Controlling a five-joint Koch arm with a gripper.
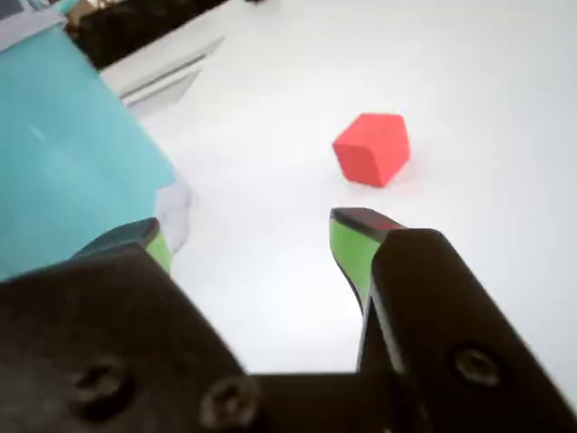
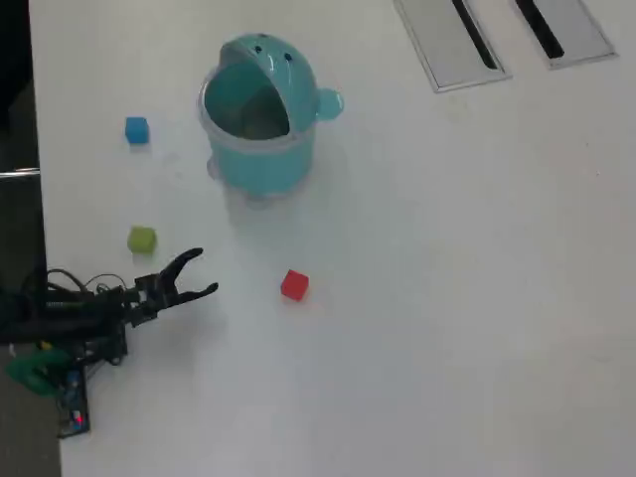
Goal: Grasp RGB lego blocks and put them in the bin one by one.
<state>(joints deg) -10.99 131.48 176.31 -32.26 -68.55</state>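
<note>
Toward the table's far-left part stands the bin [image 2: 260,149], lid up, empty | gripper [image 2: 202,271] near left edge, jaws apart, holding nothing | 3 blocks loose: red block [image 2: 294,285] ahead, yellow-green block [image 2: 142,239], blue block [image 2: 137,130] by left edge | step: approach red; next: reach, straddle, close

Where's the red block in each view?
Wrist view: red block right of centre, upper half, on the bare table ahead of the open hand.
Overhead view: red block just below centre-left, right of the hand.
Shared landmark: the teal bin.
</note>
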